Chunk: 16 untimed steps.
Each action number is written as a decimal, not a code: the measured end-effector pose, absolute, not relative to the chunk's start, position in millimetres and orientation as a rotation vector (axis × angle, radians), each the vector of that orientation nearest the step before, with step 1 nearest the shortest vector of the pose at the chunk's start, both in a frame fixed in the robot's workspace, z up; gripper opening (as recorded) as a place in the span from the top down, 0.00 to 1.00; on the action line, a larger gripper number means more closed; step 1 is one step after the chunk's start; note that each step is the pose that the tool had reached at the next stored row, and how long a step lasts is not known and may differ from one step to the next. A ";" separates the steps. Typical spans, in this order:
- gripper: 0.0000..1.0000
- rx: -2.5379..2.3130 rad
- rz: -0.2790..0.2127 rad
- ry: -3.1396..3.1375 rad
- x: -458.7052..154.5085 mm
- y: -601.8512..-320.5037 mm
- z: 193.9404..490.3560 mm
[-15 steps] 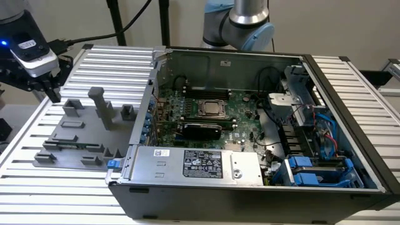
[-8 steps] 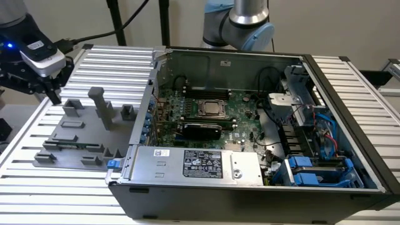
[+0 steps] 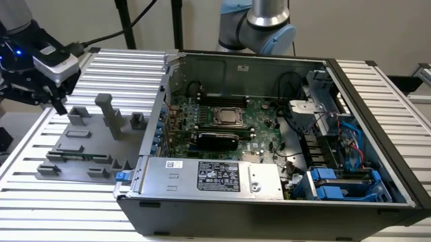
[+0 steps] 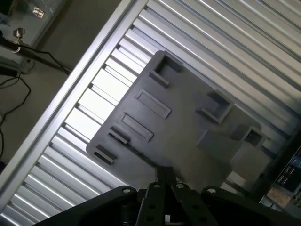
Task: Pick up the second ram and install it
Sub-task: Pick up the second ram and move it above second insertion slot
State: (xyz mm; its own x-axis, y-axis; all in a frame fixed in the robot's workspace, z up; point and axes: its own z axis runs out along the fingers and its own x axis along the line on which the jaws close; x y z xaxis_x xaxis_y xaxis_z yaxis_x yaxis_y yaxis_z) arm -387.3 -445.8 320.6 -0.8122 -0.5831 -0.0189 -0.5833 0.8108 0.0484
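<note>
The second ram [image 4: 135, 149] stands on edge in the grey fixture plate [image 4: 188, 127] as a thin dark strip between two small holder blocks. In the exterior view the ram [image 3: 81, 156] is a dark strip near the plate's front. My gripper [image 3: 54, 103] hangs above the back of the fixture plate [image 3: 74, 143], at the exterior view's left, well apart from the ram. In the wrist view the gripper [image 4: 165, 176] points down at the plate, its fingertips drawn together with nothing between them.
An open computer case [image 3: 269, 201] with the motherboard [image 3: 229, 118] lies to the exterior view's right of the fixture. A tall grey post [image 3: 108, 113] and several low blocks rise from the plate. Everything rests on a ribbed aluminium table [image 3: 40, 196]; its edge [image 4: 70, 89] and floor cables [image 4: 28, 56] lie beyond.
</note>
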 end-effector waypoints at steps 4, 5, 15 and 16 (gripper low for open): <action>1.00 -1.071 0.082 2.951 -387.3 -445.8 317.2; 1.00 -1.097 0.082 2.942 -387.3 -445.8 316.4; 1.00 -1.362 0.081 2.834 -387.3 -445.8 308.2; 1.00 -1.389 0.081 2.822 -387.3 -445.8 307.4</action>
State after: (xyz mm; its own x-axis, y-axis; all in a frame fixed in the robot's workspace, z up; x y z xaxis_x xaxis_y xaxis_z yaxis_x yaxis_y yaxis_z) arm -387.3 -445.8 307.4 -0.6102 -0.7920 -0.0189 -0.7918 0.6089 0.0484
